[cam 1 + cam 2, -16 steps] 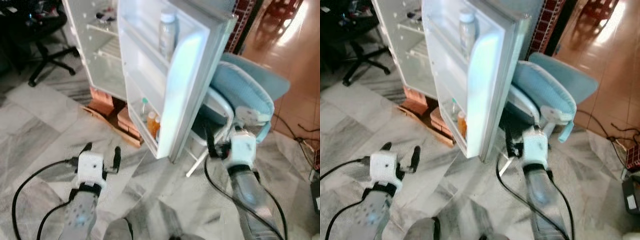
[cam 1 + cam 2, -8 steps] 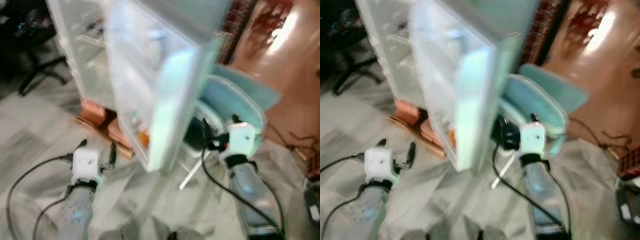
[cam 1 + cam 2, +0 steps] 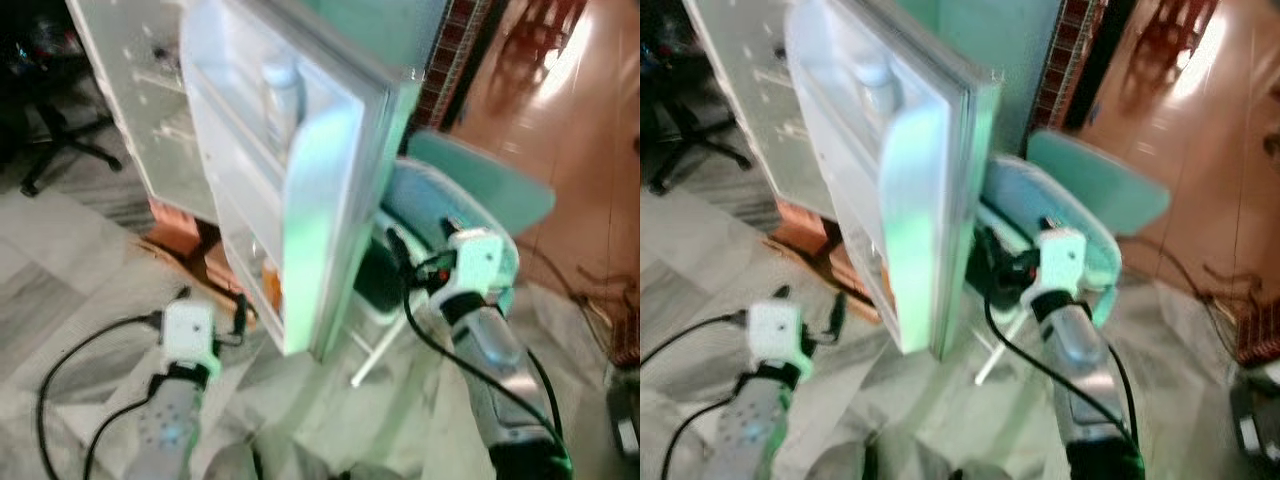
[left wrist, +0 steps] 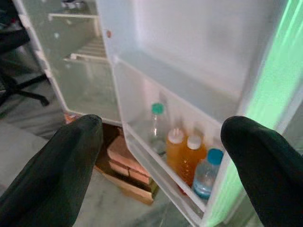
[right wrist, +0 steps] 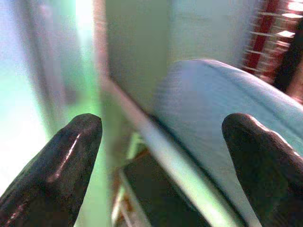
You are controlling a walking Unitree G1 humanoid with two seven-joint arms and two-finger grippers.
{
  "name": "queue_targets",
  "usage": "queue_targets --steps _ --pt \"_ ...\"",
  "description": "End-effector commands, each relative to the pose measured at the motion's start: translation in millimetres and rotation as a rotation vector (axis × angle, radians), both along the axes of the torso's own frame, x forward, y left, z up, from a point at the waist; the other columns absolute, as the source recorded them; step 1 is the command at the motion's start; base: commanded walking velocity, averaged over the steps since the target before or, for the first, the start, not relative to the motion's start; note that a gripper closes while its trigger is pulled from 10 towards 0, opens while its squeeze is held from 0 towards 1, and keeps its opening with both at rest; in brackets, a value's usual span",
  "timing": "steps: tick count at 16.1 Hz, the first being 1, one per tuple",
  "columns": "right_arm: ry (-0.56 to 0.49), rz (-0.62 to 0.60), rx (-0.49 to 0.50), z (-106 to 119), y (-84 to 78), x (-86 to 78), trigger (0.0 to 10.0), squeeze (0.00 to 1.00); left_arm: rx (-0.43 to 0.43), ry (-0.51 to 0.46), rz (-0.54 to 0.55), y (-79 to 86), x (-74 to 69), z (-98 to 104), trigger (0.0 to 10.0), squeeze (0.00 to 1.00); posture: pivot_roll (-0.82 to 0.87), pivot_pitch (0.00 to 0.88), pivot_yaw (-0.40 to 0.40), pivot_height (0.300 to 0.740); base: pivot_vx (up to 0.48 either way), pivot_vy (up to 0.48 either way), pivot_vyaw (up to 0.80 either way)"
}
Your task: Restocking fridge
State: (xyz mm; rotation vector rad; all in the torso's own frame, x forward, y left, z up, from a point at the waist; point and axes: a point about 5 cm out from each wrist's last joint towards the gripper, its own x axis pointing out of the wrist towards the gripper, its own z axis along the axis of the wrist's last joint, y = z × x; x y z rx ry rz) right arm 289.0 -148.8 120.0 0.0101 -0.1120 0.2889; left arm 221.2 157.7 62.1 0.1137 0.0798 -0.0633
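Marble floor (image 3: 70, 260); ahead of the left gripper (image 3: 212, 303), spread wide and empty, the fridge door (image 3: 300, 190) holds bottles (image 4: 187, 158); right gripper (image 5: 161, 142) likewise wide, empty

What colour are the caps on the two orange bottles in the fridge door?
White, clearest in the left wrist view: the two orange bottles.

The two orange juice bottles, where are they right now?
In the left wrist view the two orange juice bottles stand side by side in the bottom shelf of the open fridge door, between a clear green-capped bottle and a blue-capped water bottle.
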Motion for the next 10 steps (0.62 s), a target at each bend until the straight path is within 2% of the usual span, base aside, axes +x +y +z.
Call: queue_targets --steps 1,3,6,7,8,10 --pt "-0.058 0.047 0.008 15 9.1 9.3 10.0 0.0 0.02 0.054 0.024 7.6 -4.7 -10 10.0 0.0 0.15 0.098 -0.068 0.74 0.0 0.0 0.77" --pt "-0.052 0.079 0.051 20 15.7 19.5 10.0 0.0 0.015 0.064 0.029 9.1 -4.8 -12 10.0 0.0 0.16 0.096 -0.07 0.74 0.0 0.0 0.76" --pt "-0.066 0.166 0.061 28 40.4 29.8 10.0 0.0 0.02 0.076 0.016 8.3 -4.0 -14 10.0 0.0 0.16 0.092 -0.066 0.74 0.0 0.0 0.0" --pt "-0.072 0.307 0.162 41 64.4 25.2 10.0 0.0 0.021 0.066 0.005 6.1 -2.6 -12 10.0 0.0 0.17 0.09 -0.065 0.74 0.0 0.0 0.0" --pt "-0.068 0.498 0.261 51 81.8 11.6 10.0 0.0 0.021 0.064 0.001 5.2 -2.1 -11 10.0 0.0 0.17 0.09 -0.065 0.74 0.0 0.0 0.0" --pt "-0.063 0.815 0.366 64 92.7 -22.4 10.0 0.0 0.019 0.068 -0.001 5.4 -2.4 -12 10.0 0.0 0.17 0.092 -0.068 0.74 0.0 0.0 0.0"
